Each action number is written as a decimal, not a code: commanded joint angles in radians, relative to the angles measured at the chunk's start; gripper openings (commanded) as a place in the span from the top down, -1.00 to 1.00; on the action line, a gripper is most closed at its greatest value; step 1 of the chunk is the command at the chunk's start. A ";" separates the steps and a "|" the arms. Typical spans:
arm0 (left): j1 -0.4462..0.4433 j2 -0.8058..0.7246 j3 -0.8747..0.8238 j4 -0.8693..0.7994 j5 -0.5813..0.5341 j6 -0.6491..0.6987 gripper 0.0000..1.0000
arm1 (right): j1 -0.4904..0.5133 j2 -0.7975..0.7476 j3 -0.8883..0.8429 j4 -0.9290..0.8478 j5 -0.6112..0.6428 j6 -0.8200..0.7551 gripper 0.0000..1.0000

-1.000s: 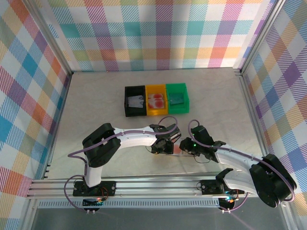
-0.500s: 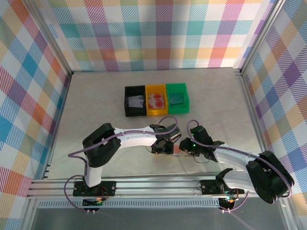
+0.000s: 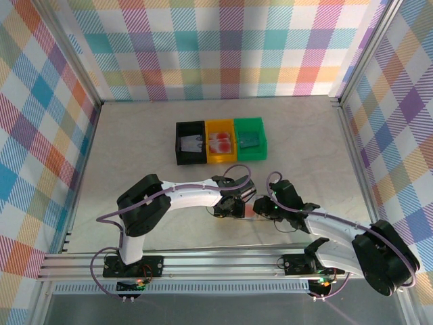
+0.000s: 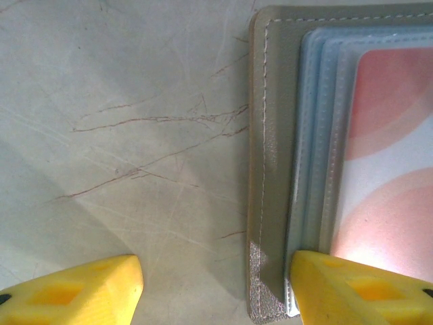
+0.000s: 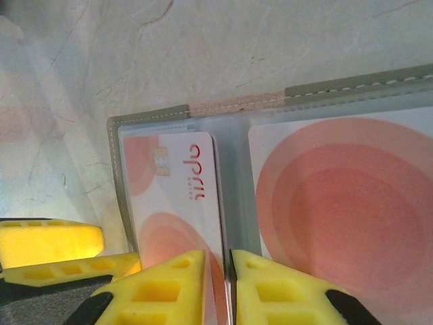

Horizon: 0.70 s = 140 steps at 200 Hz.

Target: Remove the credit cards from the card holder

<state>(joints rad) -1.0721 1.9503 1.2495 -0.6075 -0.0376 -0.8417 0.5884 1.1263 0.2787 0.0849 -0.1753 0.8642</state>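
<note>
The grey-brown card holder (image 5: 154,116) lies open on the table between both grippers (image 3: 249,212). Its pale blue inside holds pink-and-white credit cards: one with red lettering (image 5: 177,193) on the left and another (image 5: 345,203) on the right. My right gripper (image 5: 229,288) is slightly open around the lettered card's right edge, which runs down into the thin gap between the fingers. My left gripper (image 4: 216,294) stands open at the holder's corner (image 4: 270,169). One of its fingers (image 4: 358,291) rests on the blue pockets beside a pink card (image 4: 392,149); the other is over bare table.
Three small bins stand in a row at the back: black (image 3: 190,143) with a greyish card, yellow (image 3: 220,141) with a red one, green (image 3: 249,139) with a teal one. Checked walls enclose the marbled table (image 3: 135,149).
The right forearm has shifted slightly and its gripper has edged a little nearer. The left arm and the card holder have not visibly moved.
</note>
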 commanded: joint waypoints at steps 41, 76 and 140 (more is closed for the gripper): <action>-0.051 0.214 -0.077 0.173 0.166 -0.010 -0.23 | 0.007 -0.004 -0.018 0.093 -0.087 -0.025 0.68; -0.052 0.219 -0.079 0.176 0.167 -0.013 -0.24 | 0.006 0.024 -0.019 0.121 -0.114 -0.030 0.68; -0.054 0.220 -0.076 0.173 0.166 -0.011 -0.24 | 0.005 -0.010 -0.022 0.075 -0.082 -0.033 0.88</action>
<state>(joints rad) -1.0740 1.9537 1.2549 -0.6151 -0.0395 -0.8421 0.5812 1.1435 0.2615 0.1371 -0.1875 0.8474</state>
